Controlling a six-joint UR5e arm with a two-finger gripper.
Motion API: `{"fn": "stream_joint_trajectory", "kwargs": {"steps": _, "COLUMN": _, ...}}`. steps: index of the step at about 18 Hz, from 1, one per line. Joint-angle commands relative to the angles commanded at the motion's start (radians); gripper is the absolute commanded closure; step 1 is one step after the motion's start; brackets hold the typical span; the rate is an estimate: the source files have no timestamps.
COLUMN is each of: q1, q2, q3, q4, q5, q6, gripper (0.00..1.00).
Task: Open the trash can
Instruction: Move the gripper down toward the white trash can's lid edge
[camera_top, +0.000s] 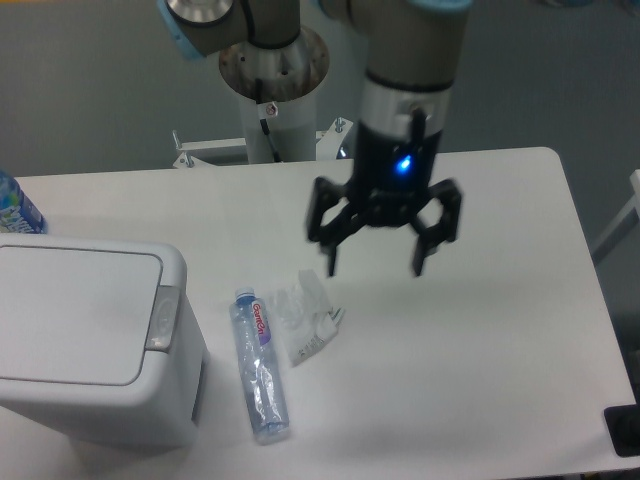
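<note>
Hovering over the middle of the white table (480, 330), I am in the approach step: my gripper (377, 262) hangs with both fingers spread wide and nothing between them, well apart from the trash can (95, 345) at the near left corner. Its lid (72, 315) lies shut and flat, so the opening is not yet begun.

My next move, as I judge it, calls for crossing left and coming down on the grey push-button tab (162, 318) on the can's right rim, probably with my fingers drawn together so one firm tip presses it.

That can is a boxy white plastic bin with rounded corners and a smooth matte top. Between us lie a clear plastic bottle (260, 365) on its side, soft and dented, and beside it a crumpled scrap of clear wrapping (306, 315), though its blur leaves me unsure. A blue-labelled bottle (15, 207) peeks in at the left edge.
</note>
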Motion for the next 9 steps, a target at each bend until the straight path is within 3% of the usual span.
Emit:
{"fn": "stream_joint_trajectory", "kwargs": {"steps": 3, "q1": -0.043, "q2": -0.015, "q3": -0.020, "q4": 0.063, "q5": -0.002, "q6": -0.040, "gripper": 0.00}}
{"fn": "stream_joint_trajectory", "kwargs": {"steps": 9, "q1": -0.091, "q2": -0.034, "q3": -0.022, "q4": 0.065, "q5": -0.002, "q6": -0.072, "gripper": 0.00}}
